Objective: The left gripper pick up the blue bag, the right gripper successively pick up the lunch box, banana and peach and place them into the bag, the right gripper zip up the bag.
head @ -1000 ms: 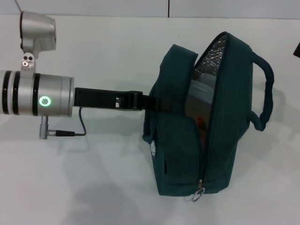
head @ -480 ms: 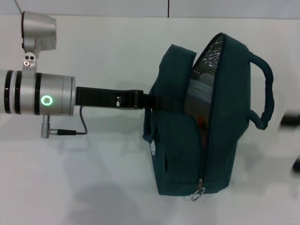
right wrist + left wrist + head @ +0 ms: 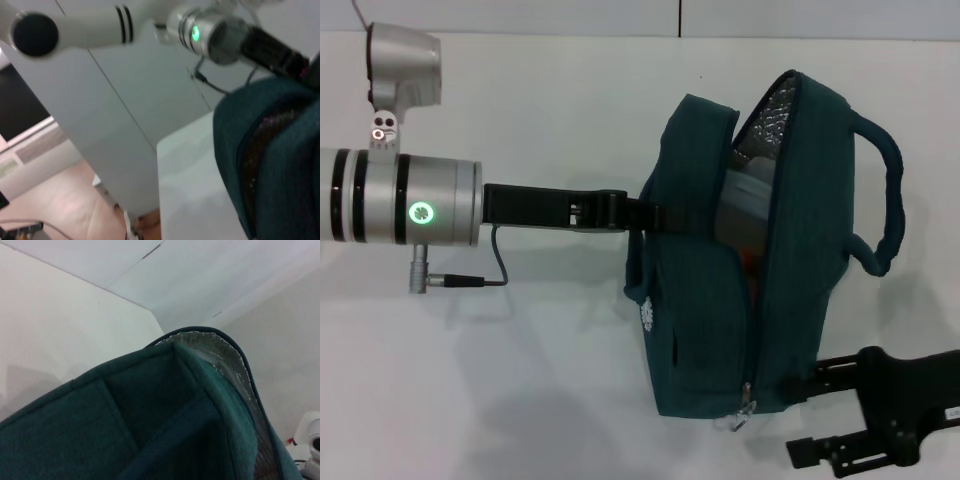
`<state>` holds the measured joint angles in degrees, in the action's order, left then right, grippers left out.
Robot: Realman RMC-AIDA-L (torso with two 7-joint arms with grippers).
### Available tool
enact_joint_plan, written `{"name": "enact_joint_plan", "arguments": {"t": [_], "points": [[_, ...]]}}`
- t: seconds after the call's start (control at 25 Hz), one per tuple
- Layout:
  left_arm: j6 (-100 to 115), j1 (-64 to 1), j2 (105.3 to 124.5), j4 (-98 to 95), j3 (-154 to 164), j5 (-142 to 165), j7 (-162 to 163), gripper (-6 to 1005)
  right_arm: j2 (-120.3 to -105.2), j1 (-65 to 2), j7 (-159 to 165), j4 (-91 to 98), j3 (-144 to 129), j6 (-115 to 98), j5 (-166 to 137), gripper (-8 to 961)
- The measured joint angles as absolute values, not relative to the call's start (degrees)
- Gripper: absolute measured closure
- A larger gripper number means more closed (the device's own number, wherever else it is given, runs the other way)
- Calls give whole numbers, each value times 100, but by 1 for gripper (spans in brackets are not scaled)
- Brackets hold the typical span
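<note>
The blue bag (image 3: 750, 250) stands upright on the white surface (image 3: 520, 380), right of centre in the head view, its top flap open so that the silvery lining (image 3: 765, 125) shows on the far side of the mouth. Inside the opening a grey, box-like shape, apparently the lunch box (image 3: 745, 205), lies against the lining, and a small patch of orange-red shows just below it, too little to tell what it is. The bag's zipper is undone, and its metal pull (image 3: 745, 412) hangs at the near bottom corner. A carrying handle (image 3: 885, 200) loops out from the bag's right side. The left pincer (image 3: 655, 216) reaches in from the left on a long black link and is closed on the strap at the bag's left wall, holding that side of the bag; the silver wrist (image 3: 410, 212) behind it shows a green light. In the left wrist view the teal fabric fills the near part of the picture, with the lining edge curving above it. The right pincer (image 3: 798, 420) comes in low from the right, at the near right corner of the bag, its two black fingers (image 3: 820, 372) spread apart and holding nothing; the upper finger lies just beside the bag's bottom edge, close to the zipper pull.
</note>
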<state>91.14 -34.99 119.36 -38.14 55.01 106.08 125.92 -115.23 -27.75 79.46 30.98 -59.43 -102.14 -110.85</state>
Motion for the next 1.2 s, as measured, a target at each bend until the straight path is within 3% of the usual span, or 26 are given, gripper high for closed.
{"name": "enact_joint_plan", "arguments": {"t": [0.48, 1.2], "points": [[9114, -3490, 11936, -3814, 5512, 10588, 12610, 940, -11583, -3239, 7980, 2594, -6364, -9827, -11108, 260], [9129, -3522, 11950, -3754, 5509, 10494, 12619, 940, -11614, -3269, 7905, 2580, -6627, -9627, -10638, 262]]}}
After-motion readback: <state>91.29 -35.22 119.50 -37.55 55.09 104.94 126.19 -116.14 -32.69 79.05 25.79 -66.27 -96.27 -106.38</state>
